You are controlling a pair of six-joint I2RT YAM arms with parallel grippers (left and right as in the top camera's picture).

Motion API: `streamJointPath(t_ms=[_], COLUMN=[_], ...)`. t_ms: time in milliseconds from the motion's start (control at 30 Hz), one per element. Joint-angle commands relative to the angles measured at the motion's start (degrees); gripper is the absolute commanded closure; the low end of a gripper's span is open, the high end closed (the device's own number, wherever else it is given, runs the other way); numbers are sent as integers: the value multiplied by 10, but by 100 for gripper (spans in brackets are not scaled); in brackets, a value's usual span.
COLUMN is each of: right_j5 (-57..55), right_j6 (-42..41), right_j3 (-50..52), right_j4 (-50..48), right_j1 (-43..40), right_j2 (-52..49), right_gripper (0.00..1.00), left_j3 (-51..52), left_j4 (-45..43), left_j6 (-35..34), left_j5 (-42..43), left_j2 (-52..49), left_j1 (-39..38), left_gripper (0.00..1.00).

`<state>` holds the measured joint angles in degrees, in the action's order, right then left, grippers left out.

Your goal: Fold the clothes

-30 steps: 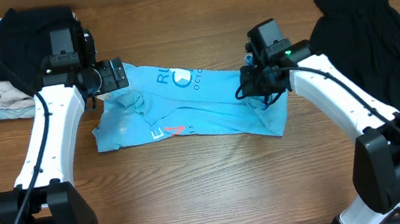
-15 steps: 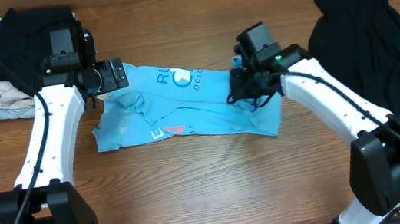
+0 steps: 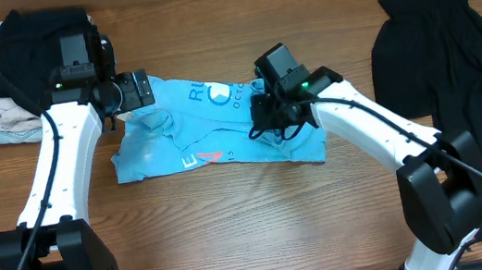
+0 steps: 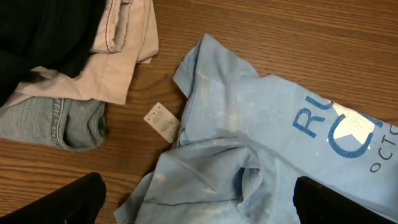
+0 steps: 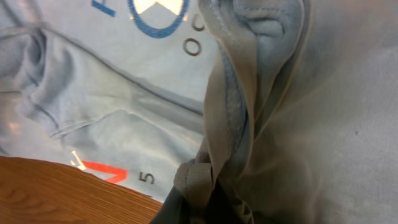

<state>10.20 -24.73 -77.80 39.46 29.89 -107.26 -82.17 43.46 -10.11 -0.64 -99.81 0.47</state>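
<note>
Wood-grain table (image 3: 236, 238) fills my overhead feed; the light blue T-shirt (image 3: 187, 135) lies rumpled just left of centre, its blue printed text toward twelve o'clock and the coral letters toward six; the large black garment (image 3: 455, 60) sprawls loose at three o'clock, well apart from the shirt; at ten o'clock sits the folded stack (image 3: 11, 123), a black piece on top, beige under it and pale denim (image 4: 56, 121) at the bottom; my left gripper (image 3: 144, 92) hovers over the shirt's ten o'clock corner, near the stack, and on its wrist feed the two dark fingers (image 4: 74, 199) stand wide apart at the lower corners with nothing between them but the shirt lying below; a small white tag (image 4: 161, 119) rests on the wood just beside the shirt's sleeve; my right gripper (image 3: 267, 118) sits over the shirt's three o'clock side, and its wrist feed shows the jaws clamped tight on a bunched fold of that blue fabric (image 5: 230, 124), the hem gathered into a ridge that runs up toward twelve o'clock; the shirt's three o'clock end lies doubled under that arm.
</note>
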Motion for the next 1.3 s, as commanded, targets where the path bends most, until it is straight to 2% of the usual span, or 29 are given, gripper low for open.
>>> streamJointPath(t_ms=[0, 33, 167, 300, 400, 533, 733, 1000, 1133, 1267], right_j5=[8, 14, 81, 88, 70, 28, -7, -24, -25, -25], right_j6=[-8, -8, 25, 42, 43, 30, 31, 45, 53, 53], right_j3=[-17, -17, -30, -85, -128, -135, -122, -124, -124, -124], right_j4=[-16, -21, -36, 25, 86, 148, 157, 176, 204, 223], right_j1=[22, 27, 46, 48, 39, 23, 19, -12, -31, -43], right_j2=[2, 2, 2, 2, 2, 2, -6, -5, -5, -5], right_gripper=[91, 77, 51, 35, 33, 33, 32, 27, 27, 26], left_j3=[-8, -8, -8, -8, -8, -8, -8, -8, -8, -8], left_j4=[-3, -3, -3, -2, -2, -2, 0, 30, 22, 9], left_j6=[12, 12, 12, 12, 12, 12, 21, 195, 243, 257], left_j5=[0, 0, 0, 0, 0, 0, 3, 79, 112, 116], left_j2=[8, 8, 8, 8, 8, 8, 5, -51, -96, -135], left_j1=[-1, -1, -1, -1, -1, -1, -1, 4, 9, 13], left_gripper=[0, 0, 0, 0, 0, 0, 0, 0, 0, 0])
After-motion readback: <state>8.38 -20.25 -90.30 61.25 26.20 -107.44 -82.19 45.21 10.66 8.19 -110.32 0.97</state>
